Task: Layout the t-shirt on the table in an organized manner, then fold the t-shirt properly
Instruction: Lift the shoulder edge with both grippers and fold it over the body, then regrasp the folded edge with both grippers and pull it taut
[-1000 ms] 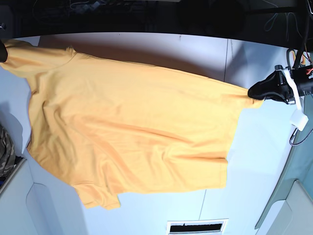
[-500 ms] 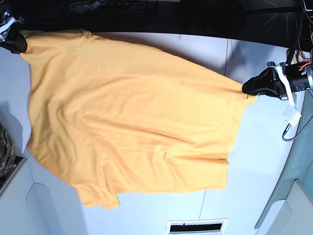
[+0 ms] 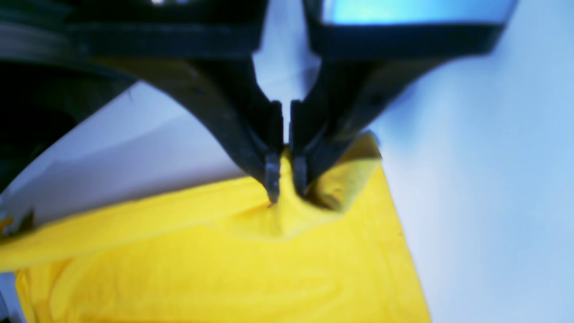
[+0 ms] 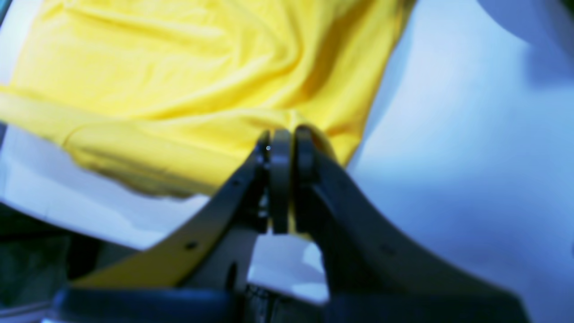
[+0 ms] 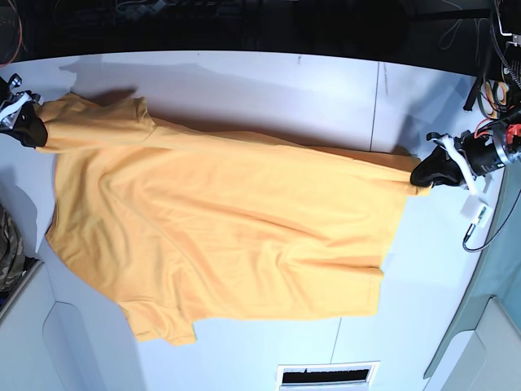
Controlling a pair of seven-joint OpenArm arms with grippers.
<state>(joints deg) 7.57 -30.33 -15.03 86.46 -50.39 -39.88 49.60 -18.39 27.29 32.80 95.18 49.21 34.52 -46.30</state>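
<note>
The orange-yellow t-shirt [image 5: 220, 220] lies stretched across the white table [image 5: 269, 90], its plain side up. My left gripper [image 5: 423, 175] is at the right in the base view, shut on the shirt's far right corner. The left wrist view shows that gripper [image 3: 285, 186] pinching a bunched fold of the cloth [image 3: 224, 269]. At the far left of the base view my right gripper [image 5: 37, 134] is shut on the shirt's upper left corner. In the right wrist view the right gripper [image 4: 287, 137] clamps the yellow cloth [image 4: 179, 80] between its closed fingers.
A dark seam [image 5: 374, 106] runs across the table near the right side. Camouflage fabric [image 5: 10, 252] shows at the left edge. A vent-like slot [image 5: 326, 376] sits at the near edge. Cables [image 5: 480, 220] hang by the left arm.
Both grippers have lowered the shirt's far edge toward the table, drawing it nearer. The cloth now hangs slacker between them. The left gripper has shifted down and slightly right.
</note>
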